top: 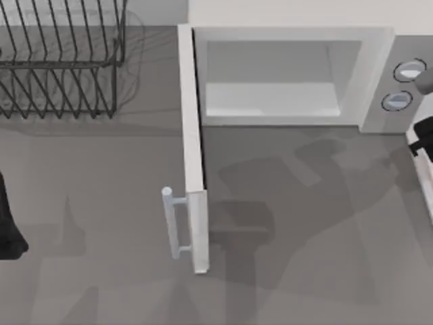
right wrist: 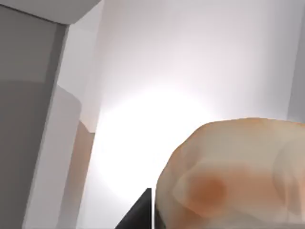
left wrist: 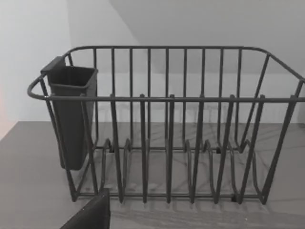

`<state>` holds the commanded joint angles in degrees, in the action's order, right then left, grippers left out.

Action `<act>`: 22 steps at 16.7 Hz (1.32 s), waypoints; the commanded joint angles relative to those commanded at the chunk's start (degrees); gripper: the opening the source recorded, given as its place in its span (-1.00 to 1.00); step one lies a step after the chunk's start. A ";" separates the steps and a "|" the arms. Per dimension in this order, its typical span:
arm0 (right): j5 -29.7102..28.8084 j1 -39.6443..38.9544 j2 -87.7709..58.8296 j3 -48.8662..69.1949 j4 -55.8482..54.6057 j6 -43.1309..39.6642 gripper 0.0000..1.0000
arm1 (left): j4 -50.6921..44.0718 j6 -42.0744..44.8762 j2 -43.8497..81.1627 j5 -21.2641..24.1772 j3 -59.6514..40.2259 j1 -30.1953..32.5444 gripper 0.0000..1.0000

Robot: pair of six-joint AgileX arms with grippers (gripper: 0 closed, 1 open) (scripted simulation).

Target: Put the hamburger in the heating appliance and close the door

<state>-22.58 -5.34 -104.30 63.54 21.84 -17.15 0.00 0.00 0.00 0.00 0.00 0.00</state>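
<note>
The hamburger, an orange-tan bun, looms close in the right wrist view, and my right gripper is shut on it, with one dark finger showing beside it. My right arm is at the table's right edge, in front of the knob panel. The white microwave stands at the back with its cavity exposed. Its door is swung fully out toward the front, bar handle on its left face. My left arm stays parked at the left edge, its gripper open with one finger in view.
A black wire rack stands at the back left, also seen as the rack with a dark cup hung on its side. Two round knobs sit on the microwave's right panel. Grey tabletop lies in front of the cavity.
</note>
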 joint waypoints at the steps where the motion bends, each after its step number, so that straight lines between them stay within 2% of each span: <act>1: -1.73 -4.23 -3.15 0.40 -6.02 3.71 -1.00 | 0.00 0.00 0.00 0.00 0.00 0.00 1.00; 6: -7.73 -20.66 -15.55 2.22 -35.50 20.16 -1.00 | 0.00 0.00 0.00 0.00 0.00 0.00 1.00; 11: -10.21 -28.00 -22.44 2.99 -54.30 29.66 -1.00 | 0.00 0.00 0.00 0.00 0.00 0.00 1.00; 14: -10.70 -28.60 -23.71 3.49 -58.29 31.38 -1.00 | 0.00 0.00 0.00 0.00 0.00 0.00 1.00; 22: -10.09 -27.76 -23.61 4.76 -58.88 30.81 -1.00 | 0.00 0.00 0.00 0.00 0.00 0.00 1.00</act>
<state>-32.67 -33.10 -127.90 68.30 -37.04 13.66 0.00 0.00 0.00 0.00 0.00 0.00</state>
